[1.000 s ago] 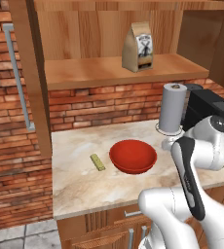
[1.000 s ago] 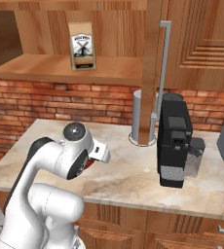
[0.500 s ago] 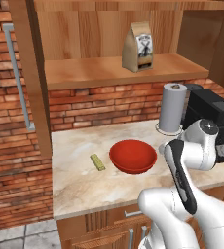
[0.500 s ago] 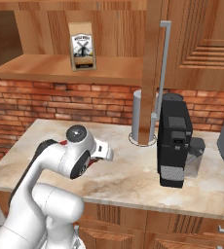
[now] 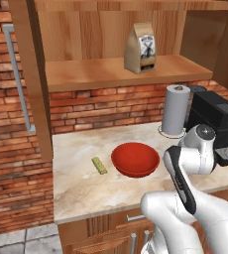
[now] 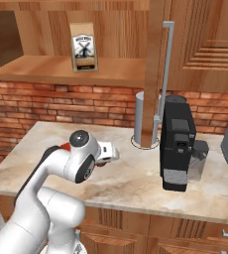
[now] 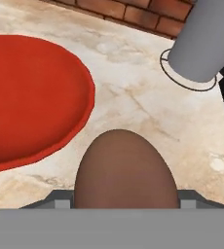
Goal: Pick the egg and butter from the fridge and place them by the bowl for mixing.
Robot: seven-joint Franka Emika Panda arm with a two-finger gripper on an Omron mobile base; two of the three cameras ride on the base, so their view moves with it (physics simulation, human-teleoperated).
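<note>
Grips the small dark reddish-brown rounded egg (image 7: pixel 125 170) between the jaws of the white arm's two-finger gripper (image 6: pixel 106 153), clenched on its sides, with the egg carried above the pale marble counter (image 5: pixel 81 188) and not yet set down. Compared with a second ago, shows the wrist lower and shifted a little left in the left base view, nearer the shallow glossy red round bowl (image 5: pixel 135 159), while the jaws keep the same width and the base stays put. Looks down in the hand view on bare marble just right of the bowl's rim, between the bowl and the upright grey cylindrical roll (image 7: pixel 206 44) on its ring stand. Leaves the thin yellow rectangular stick of butter (image 5: pixel 99 165) lying flat on the counter just left of the bowl, unmoved over that second. Suggests half the task is already done and the egg is on its final approach: probably calls for a gentle lowering onto the open patch beside the bowl before release, since a round egg may roll toward the tall black coffee machine (image 5: pixel 217 119) or the counter edge
</note>
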